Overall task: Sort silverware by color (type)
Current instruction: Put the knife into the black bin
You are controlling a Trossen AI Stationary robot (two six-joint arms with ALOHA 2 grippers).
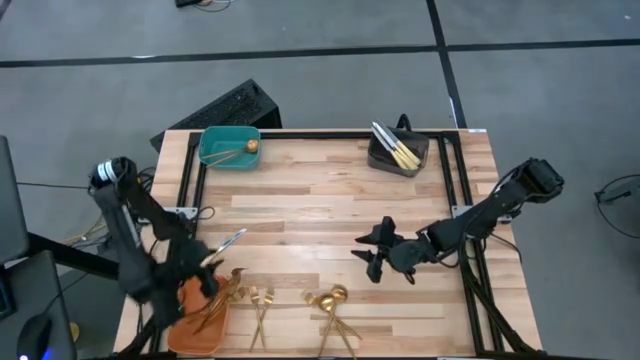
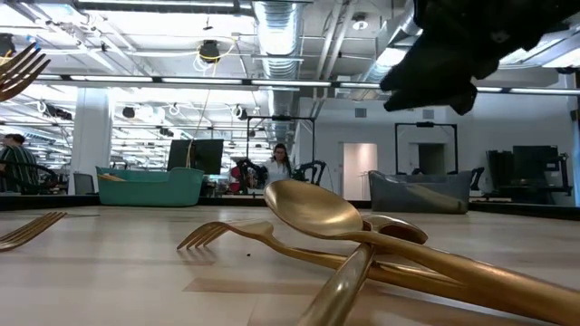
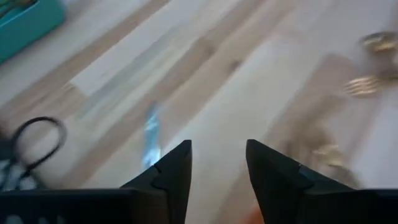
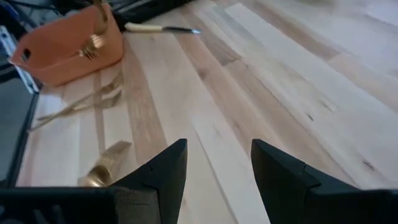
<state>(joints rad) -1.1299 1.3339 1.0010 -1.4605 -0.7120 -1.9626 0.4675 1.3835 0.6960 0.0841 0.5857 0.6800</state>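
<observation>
While the high view shows the left gripper above the orange bin, its wrist view shows parted jaws holding nothing, a knife on the wood beyond. Forks fill the bin; spoons lie near the front edge. The right gripper, released, hovers over bare mid-table planks.

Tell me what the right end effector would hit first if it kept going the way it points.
Judging by the right wrist view, the right end effector would first meet bare table; the orange bin sits off to one side.
</observation>
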